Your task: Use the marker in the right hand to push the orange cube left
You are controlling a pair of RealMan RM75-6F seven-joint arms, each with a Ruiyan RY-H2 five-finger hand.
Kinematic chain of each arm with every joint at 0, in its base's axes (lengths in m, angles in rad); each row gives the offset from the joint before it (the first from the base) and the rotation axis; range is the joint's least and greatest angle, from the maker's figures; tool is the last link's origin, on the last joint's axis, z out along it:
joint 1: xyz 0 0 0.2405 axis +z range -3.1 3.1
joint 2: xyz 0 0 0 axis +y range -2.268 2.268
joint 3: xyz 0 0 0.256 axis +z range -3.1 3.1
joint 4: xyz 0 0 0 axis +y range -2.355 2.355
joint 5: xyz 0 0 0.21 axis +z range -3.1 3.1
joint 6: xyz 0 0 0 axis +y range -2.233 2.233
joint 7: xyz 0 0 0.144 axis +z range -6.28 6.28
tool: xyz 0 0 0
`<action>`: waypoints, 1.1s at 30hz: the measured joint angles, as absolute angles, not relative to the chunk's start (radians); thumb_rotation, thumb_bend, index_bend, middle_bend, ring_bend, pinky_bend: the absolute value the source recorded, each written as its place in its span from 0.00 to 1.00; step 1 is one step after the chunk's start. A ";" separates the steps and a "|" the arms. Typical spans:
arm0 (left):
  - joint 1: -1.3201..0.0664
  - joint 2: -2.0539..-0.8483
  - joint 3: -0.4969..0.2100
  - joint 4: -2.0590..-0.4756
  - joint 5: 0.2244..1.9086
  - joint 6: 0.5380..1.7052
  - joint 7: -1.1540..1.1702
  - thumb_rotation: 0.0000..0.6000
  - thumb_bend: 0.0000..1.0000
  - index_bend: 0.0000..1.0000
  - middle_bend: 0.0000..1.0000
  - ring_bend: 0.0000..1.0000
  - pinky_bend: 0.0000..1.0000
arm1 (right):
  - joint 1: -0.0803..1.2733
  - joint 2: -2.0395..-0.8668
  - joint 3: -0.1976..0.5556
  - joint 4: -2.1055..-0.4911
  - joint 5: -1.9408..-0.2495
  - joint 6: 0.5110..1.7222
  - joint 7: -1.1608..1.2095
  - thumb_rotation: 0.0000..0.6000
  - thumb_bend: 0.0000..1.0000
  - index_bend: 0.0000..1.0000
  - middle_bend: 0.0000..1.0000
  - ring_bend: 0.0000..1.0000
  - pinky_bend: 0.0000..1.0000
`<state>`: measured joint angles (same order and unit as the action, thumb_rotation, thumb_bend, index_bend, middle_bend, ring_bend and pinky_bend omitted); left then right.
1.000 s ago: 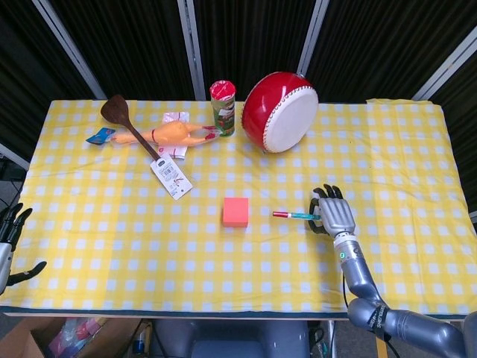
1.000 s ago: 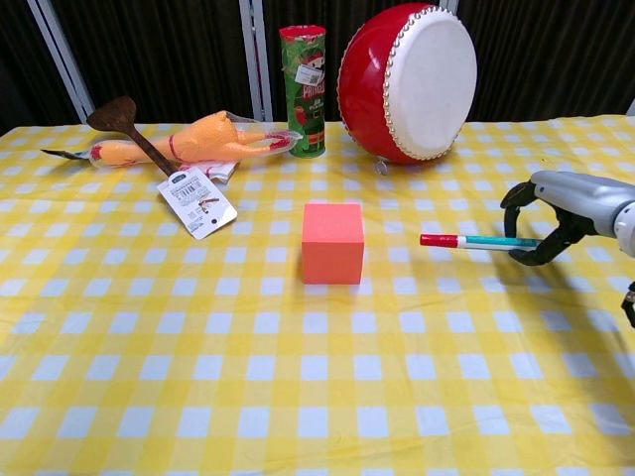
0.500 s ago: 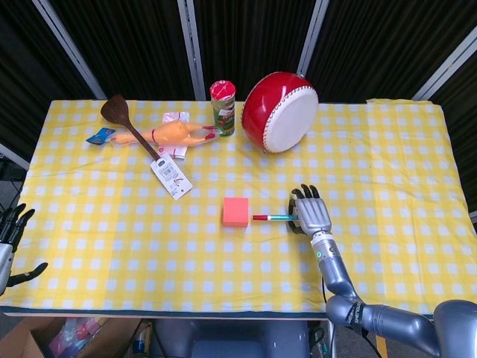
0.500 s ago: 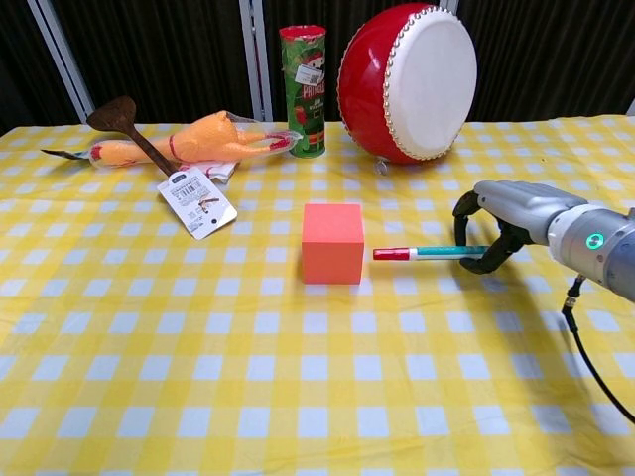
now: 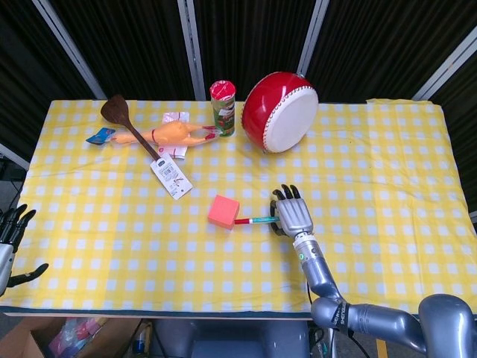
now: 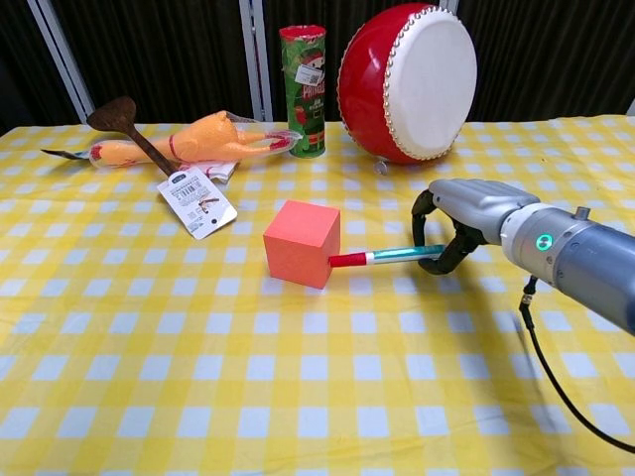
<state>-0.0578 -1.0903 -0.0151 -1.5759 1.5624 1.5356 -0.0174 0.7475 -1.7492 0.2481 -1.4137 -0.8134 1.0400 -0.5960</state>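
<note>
Mid-table, the right hand (image 6: pixel 458 212) has its fingers (image 6: pixel 448 255) wrapped around a teal red-capped marker (image 6: pixel 387 257), tip touching the orange foam cube (image 6: pixel 302 242) at three o'clock. Pressing off-centre risks the skewed cube pivoting and slipping past the tip.

My left hand (image 5: pixel 10 240) is cut off by the head view's left edge, off the table's (image 5: pixel 387 149) front-left corner. My right hand (image 6: pixel 461 213) hides the marker's (image 6: pixel 387 256) rear end. The print on the tag (image 6: pixel 196 202) is too small to read.
</note>
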 measured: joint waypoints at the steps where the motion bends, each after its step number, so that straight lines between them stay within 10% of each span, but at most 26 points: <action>1: -0.058 -1.090 -0.015 -1.577 1.562 1.535 -0.017 1.00 0.00 0.00 0.00 0.00 0.00 | 0.748 -1.750 0.248 -1.414 -0.812 1.044 -0.600 1.00 0.55 0.65 0.20 0.00 0.00; 33: -0.061 -1.074 -0.007 -1.583 1.572 1.525 -0.054 1.00 0.00 0.00 0.00 0.00 0.00 | 0.832 -1.880 0.356 -1.357 -0.631 1.117 -0.705 1.00 0.55 0.65 0.20 0.00 0.00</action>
<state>-0.0611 -1.0735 -0.0065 -1.5831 1.5715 1.5253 -0.0536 0.8322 -1.8802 0.3563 -1.3569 -0.6309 1.1175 -0.7054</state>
